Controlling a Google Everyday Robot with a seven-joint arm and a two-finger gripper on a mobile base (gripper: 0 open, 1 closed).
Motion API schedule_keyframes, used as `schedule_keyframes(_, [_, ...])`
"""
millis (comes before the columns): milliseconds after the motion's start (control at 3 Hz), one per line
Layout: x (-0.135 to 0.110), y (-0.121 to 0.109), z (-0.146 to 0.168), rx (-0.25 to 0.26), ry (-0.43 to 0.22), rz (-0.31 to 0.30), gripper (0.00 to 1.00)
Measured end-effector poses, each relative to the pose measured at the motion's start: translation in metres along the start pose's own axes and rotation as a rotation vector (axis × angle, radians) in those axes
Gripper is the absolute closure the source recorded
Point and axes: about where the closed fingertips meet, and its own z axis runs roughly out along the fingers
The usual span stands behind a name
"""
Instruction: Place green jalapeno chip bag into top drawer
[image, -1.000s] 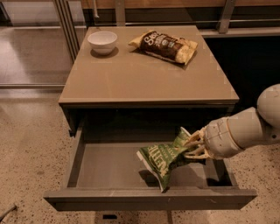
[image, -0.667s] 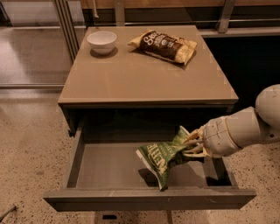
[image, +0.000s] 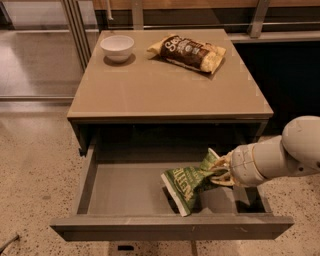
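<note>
The green jalapeno chip bag (image: 189, 181) is inside the open top drawer (image: 170, 227), right of its middle. Its lower corner is at or just above the grey drawer floor (image: 125, 190). My gripper (image: 221, 171) reaches in from the right over the drawer's right side and is shut on the bag's upper right end. The white arm (image: 280, 157) extends off to the right.
On the tan tabletop (image: 165, 85) stand a white bowl (image: 117, 47) at the back left and a larger dark brown and yellow chip bag (image: 189, 51) at the back right. The drawer front sticks out toward the camera over a speckled floor (image: 35, 170).
</note>
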Motion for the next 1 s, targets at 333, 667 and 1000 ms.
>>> schedule_keyframes(333, [0.018, -0.011, 0.023, 0.073, 0.013, 0.002, 1.0])
schedule_keyframes(667, [0.034, -0.026, 0.046, 0.145, -0.005, 0.017, 1.0])
schedule_keyframes(1000, [0.05, -0.036, 0.072, 0.186, -0.031, 0.046, 1.0])
